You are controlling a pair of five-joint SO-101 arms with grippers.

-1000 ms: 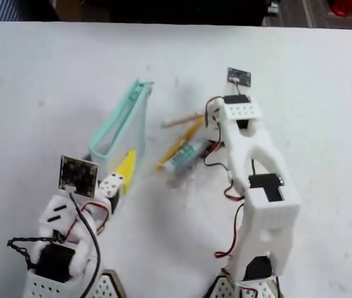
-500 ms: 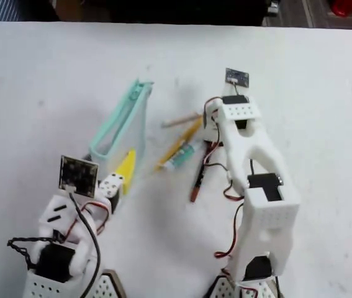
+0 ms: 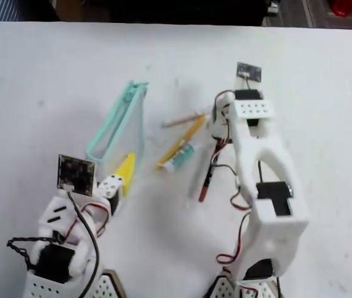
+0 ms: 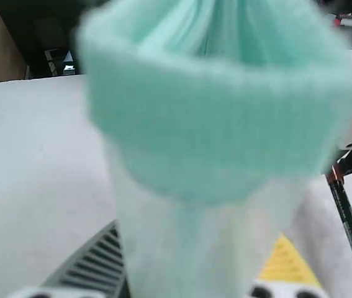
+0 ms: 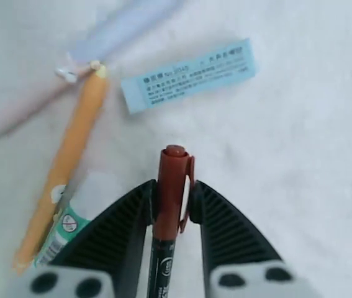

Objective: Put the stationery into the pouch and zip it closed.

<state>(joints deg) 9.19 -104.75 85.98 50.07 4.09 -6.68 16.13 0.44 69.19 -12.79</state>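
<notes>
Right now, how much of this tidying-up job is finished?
Barely begun. Done: nothing looks packed yet; the pouch seems empty. In hand: the left pincer holds the pouch, its mouth open, and the right pincer grips a red pen. Left: pack that pen plus the orange pencil, wooden pencil and blue-labelled piece on the table, then zip up.

Mint pouch point(image 4: 219, 118) with soft cloth rim, glossy plastic red pen point(image 5: 171, 180), matt white table point(image 3: 45, 68)
</notes>
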